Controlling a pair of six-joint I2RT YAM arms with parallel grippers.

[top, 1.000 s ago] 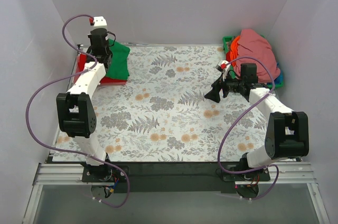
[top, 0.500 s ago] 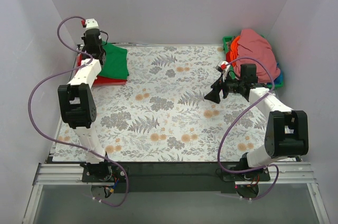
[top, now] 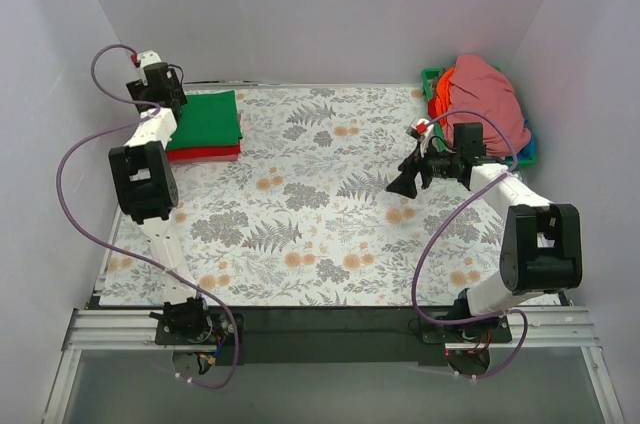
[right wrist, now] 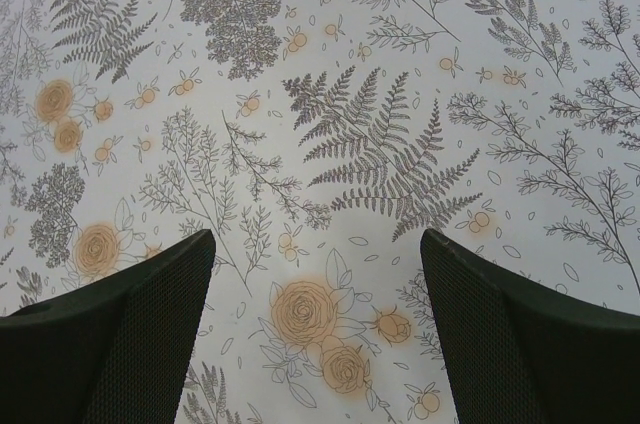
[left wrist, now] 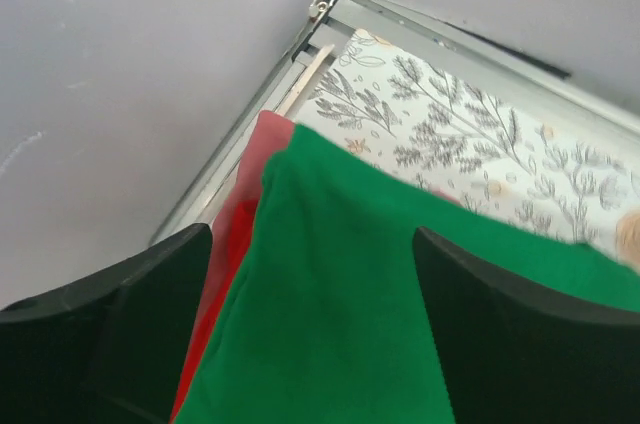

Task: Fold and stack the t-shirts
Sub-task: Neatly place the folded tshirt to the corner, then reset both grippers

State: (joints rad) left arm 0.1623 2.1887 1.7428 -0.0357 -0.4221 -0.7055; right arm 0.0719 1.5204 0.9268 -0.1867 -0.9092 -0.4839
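Note:
A folded green t-shirt lies flat on a folded red t-shirt at the table's back left corner. My left gripper hovers at the stack's left edge, open and holding nothing. In the left wrist view the green t-shirt fills the space under my left gripper, and the red t-shirt peeks out on its left. A pink t-shirt and an orange t-shirt are heaped in the basket at the back right. My right gripper hangs open over the bare floral cloth.
The green plastic basket stands in the back right corner against the wall. White walls close in the table on three sides. The floral tablecloth covers the table. A metal rail runs along the left edge beside the stack.
My left gripper has opened and let go of the green t-shirt, then drawn back toward the left wall. The green t-shirt now lies flat on the red one. The right arm barely moved.

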